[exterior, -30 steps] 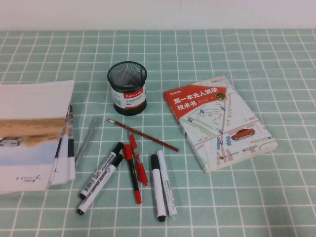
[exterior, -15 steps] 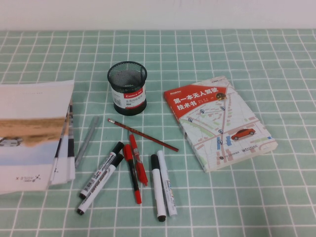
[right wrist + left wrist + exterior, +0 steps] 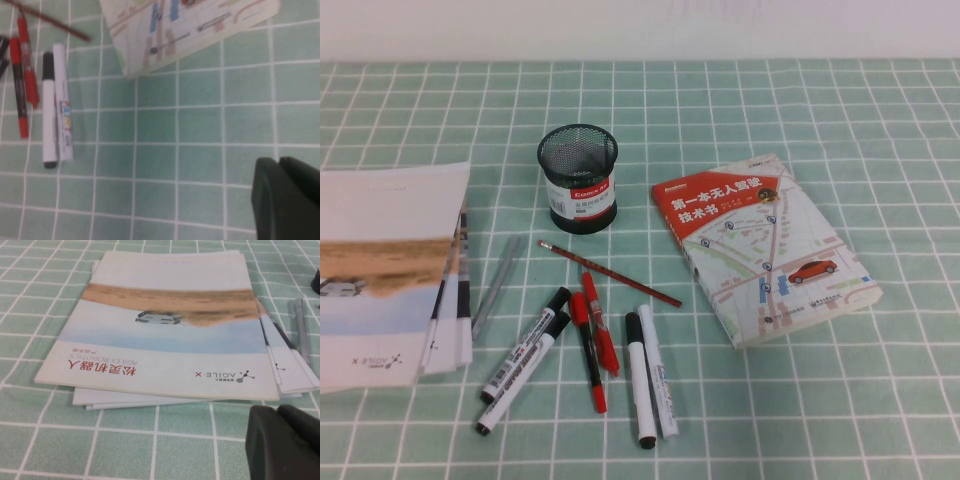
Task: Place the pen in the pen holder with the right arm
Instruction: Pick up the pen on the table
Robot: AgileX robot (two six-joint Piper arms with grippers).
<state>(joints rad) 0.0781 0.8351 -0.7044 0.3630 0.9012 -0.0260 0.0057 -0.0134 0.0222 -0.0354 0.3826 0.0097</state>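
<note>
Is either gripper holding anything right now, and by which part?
Nothing: the pen lies on the table; left gripper sits by the booklets, right gripper over bare cloth.

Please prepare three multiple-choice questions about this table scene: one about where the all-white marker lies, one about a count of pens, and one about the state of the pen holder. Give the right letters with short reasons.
1. The all-white marker with white cap lies
A. inside the cup
B. beside a black-capped white marker
C. on the book

2. How many black-capped white markers lie on the green checked cloth?
A. one
B. three
C. five

3. The black wire-mesh cylindrical pen holder is
A. upright
B. tipped over
C. held by an arm

Answers:
1 B: in the high view the two lie side by side, nearly parallel, left of the red-and-white map-covered book.
2 B: two lie together at the left, one next to the all-white marker.
3 A: its round opening faces up and nothing stands in it.

Left gripper shows only near the stacked brochures; right gripper hangs over bare cloth.
</note>
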